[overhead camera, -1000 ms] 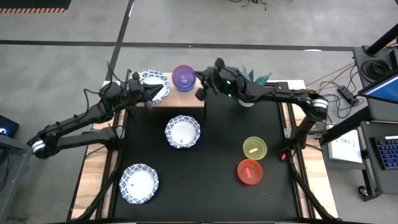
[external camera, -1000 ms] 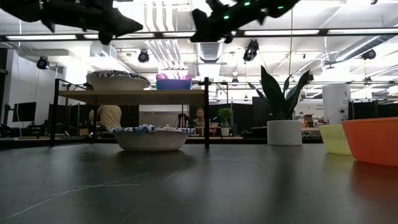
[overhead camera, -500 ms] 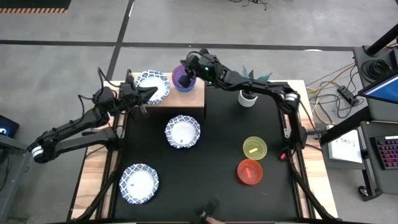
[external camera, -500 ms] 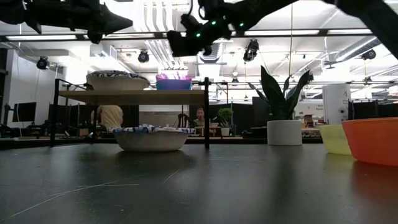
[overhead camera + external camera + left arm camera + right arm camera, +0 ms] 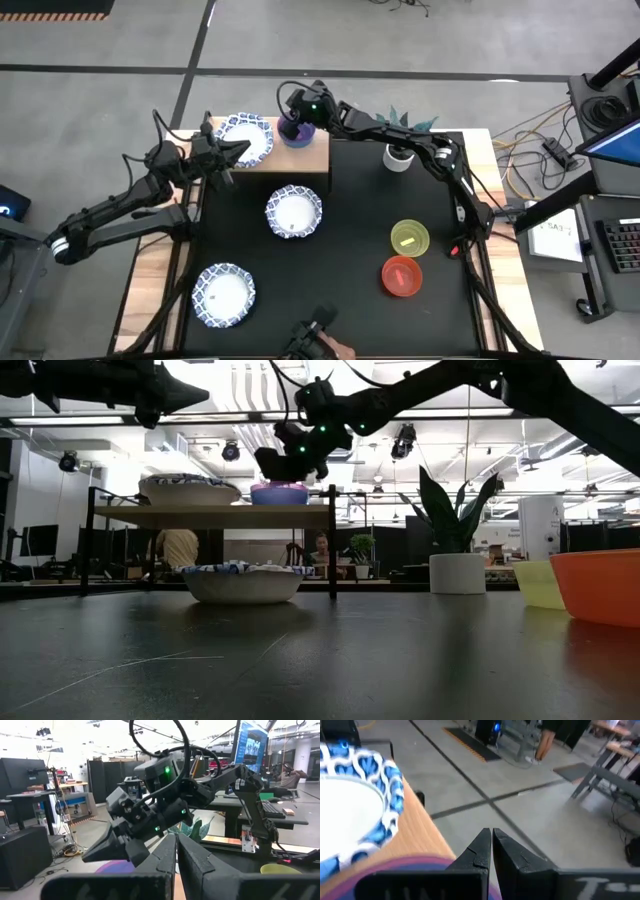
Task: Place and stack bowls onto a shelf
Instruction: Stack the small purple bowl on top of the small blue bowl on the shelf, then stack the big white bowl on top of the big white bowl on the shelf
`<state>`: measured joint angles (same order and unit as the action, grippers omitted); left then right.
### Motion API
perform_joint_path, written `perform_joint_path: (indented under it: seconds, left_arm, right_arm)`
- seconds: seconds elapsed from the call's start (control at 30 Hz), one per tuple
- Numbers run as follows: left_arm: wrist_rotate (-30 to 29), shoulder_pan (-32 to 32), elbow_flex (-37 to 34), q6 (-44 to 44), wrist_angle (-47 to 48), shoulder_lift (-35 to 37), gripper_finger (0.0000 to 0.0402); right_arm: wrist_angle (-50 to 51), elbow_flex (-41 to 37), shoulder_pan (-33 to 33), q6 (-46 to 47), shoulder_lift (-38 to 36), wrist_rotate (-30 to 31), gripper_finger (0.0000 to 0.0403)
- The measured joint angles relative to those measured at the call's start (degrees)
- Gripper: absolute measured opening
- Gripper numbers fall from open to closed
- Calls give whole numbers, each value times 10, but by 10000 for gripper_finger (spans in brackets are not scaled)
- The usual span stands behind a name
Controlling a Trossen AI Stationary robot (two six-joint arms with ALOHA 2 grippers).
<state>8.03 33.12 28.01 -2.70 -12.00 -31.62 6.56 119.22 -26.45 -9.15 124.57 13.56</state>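
The shelf (image 5: pixel 312 158) has a light wood top and stands at the table's far edge. On it sit a patterned bowl (image 5: pixel 248 134) and a purple bowl (image 5: pixel 300 132) nested in a blue one (image 5: pixel 279 497). My right gripper (image 5: pixel 288 108) is shut and hovers just above the purple bowl (image 5: pixel 415 866); a gap shows beneath it (image 5: pixel 265 463) in the low view. My left gripper (image 5: pixel 240 149) is shut with nothing in it, high by the patterned bowl's near-left rim. Two more patterned bowls (image 5: pixel 294 211) (image 5: pixel 223 295), a yellow bowl (image 5: pixel 409 238) and a red bowl (image 5: pixel 401 276) rest on the black table.
A white pot with a green plant (image 5: pixel 398 157) stands right of the shelf, under my right arm. A person's hand (image 5: pixel 322 342) reaches in at the table's near edge. Bare black table lies between the bowls in the middle.
My right gripper has swung toward the table's left and far edge, from beside the shelf to over the purple bowl, sinking a little and closing from open. My left gripper has drawn back slightly toward the left edge. A person's hand has come in at the near edge.
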Motion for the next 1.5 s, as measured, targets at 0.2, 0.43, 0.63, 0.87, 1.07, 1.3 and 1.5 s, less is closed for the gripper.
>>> perform_joint_path:
  seconds: [0.2, 0.43, 0.63, 0.87, 1.07, 1.3, 1.5]
  left_arm:
    - [0, 0, 0, -6, 5, 6, 0]
    - [0, 0, 0, -6, 13, 6, 0]
    - [1, -5, 0, 15, 26, 4, 0]
    - [12, -32, 20, 29, 77, 7, 0]
    - [13, -91, 32, 47, 87, -3, 0]
    - [11, -166, 33, 82, 47, -41, 0]
    - [10, -207, 33, 100, -2, -95, 0]
  right_arm:
    - [14, 0, 2, 1, -13, 0, 8]
    - [98, -5, 25, -9, -71, -21, 8]
    - [156, -49, 75, -33, -141, -35, 8]
    - [130, -197, 138, -32, -268, -31, 8]
    - [104, -353, 186, -4, -386, -30, 8]
    - [54, -525, 233, 25, -497, -35, 8]
    - [-51, -659, 249, 27, -577, -36, 8]
